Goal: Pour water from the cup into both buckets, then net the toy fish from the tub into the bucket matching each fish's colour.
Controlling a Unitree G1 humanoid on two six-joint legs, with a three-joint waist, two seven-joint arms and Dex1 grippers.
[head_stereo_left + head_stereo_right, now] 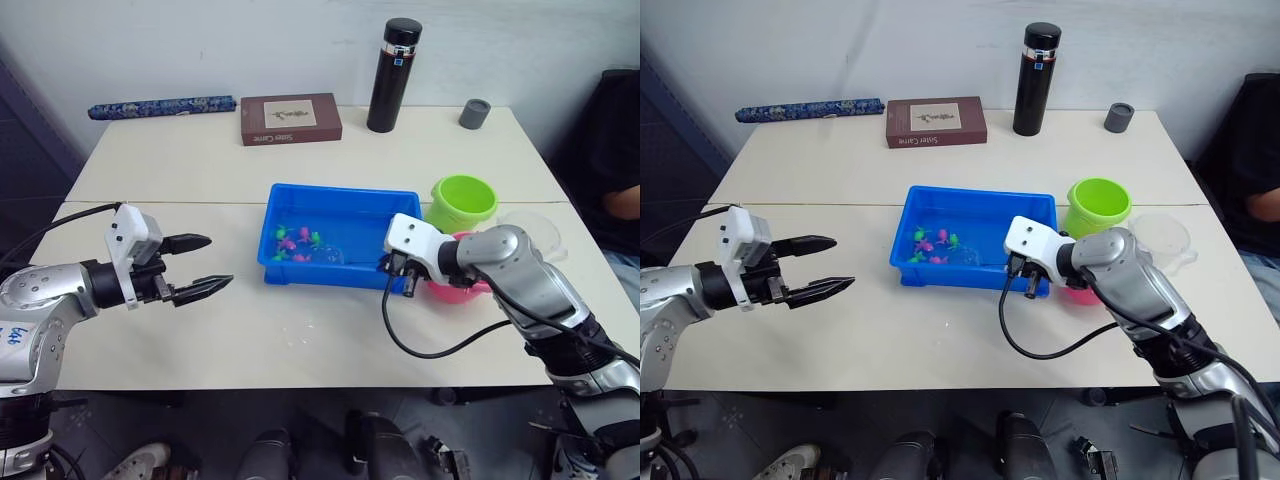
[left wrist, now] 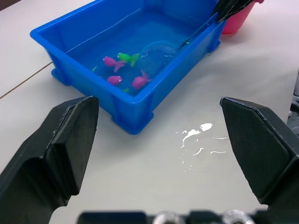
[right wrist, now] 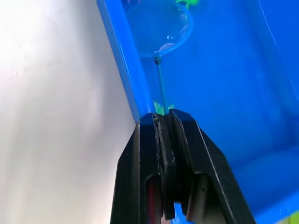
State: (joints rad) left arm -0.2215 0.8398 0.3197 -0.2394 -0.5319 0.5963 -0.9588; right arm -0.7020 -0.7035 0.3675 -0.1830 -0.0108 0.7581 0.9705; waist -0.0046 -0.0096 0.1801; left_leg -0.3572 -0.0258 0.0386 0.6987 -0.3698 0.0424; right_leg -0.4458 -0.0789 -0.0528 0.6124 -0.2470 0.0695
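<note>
Right wrist view: right gripper [image 3: 163,120] clamped on net [image 3: 161,35] handle, hoop inside tub [image 3: 233,93]. Left gripper [image 1: 205,264] wide open, empty, frame left.

The pink bucket [image 1: 455,290] sits largely hidden behind the right arm at centre right of the frame. The clear cup [image 1: 1162,238] is partly covered by that arm too. The toy fish [image 1: 297,243] are too small to count surely. A person [image 1: 622,200] is cut off at the right edge
</note>
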